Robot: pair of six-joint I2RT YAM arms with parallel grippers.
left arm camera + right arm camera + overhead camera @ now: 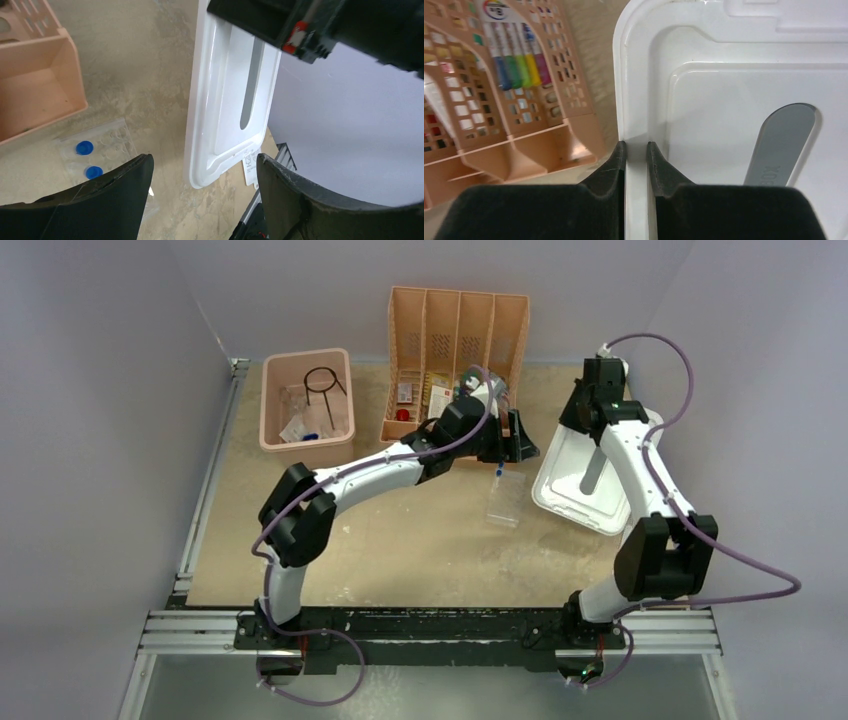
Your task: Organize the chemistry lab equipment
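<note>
Nearest me, the clear rack [504,498] lies flat on the table [400,540], with two blue caps [84,147] showing in it. Just to its right, my right gripper [636,150] is clenched on the rim of the white lid [724,100]. My left gripper [204,162] hangs released by the rack's far end, holding nothing. Farther back on the left, the pink bin [272,410] holds the tripod [322,380] and packets [295,425]. The orange divider [455,315] stands at the back.
</note>
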